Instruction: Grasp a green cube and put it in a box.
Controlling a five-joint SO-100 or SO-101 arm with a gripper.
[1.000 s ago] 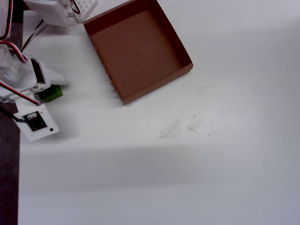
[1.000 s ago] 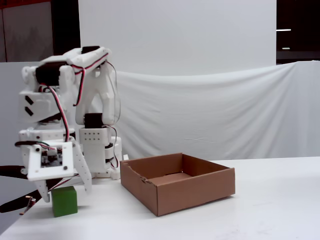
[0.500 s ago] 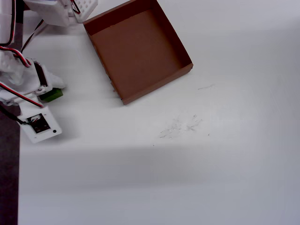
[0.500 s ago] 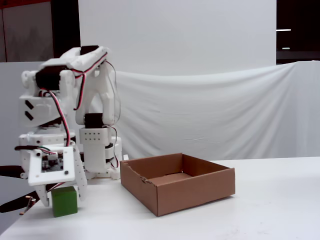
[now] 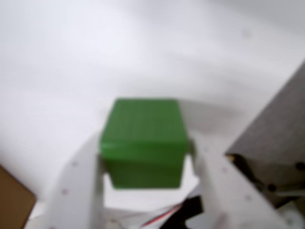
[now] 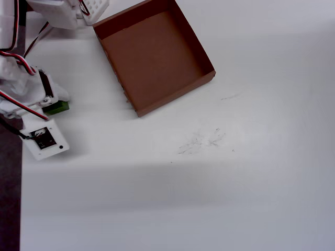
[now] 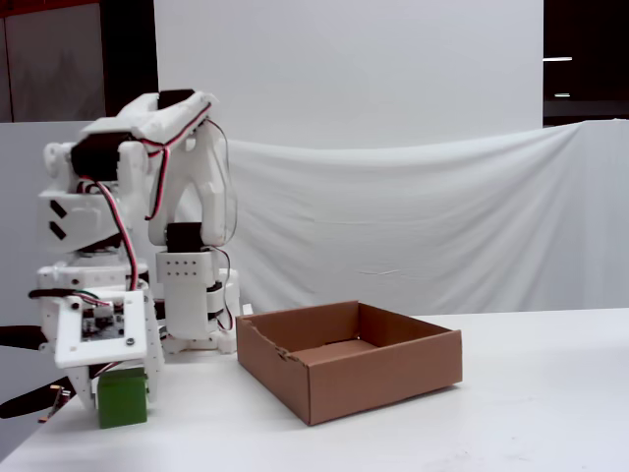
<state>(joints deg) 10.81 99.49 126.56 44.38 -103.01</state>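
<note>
- The green cube (image 5: 143,142) sits on the white worktop (image 6: 209,183) at the left edge of the overhead view, well apart from the box (image 6: 154,55), which lies empty.
- In the wrist view the hand (image 5: 145,157) has its two white fingers (image 5: 78,183) on either side of the cube, close against its side faces; whether they already press on it cannot be told from the blurred picture.
- To do this step well, the hand should close evenly so both fingers meet flat faces, with the cube centred deep between them, before any lift; a skewed pinch could twist the cube out.
- Compared with half a second ago, the arm (image 7: 128,197) has sunk lower in the fixed view, so the cube (image 7: 122,396) is now just below the hand's plate, still in plain view, and in the overhead view less green (image 6: 56,107) shows.
- The box has not moved.
</note>
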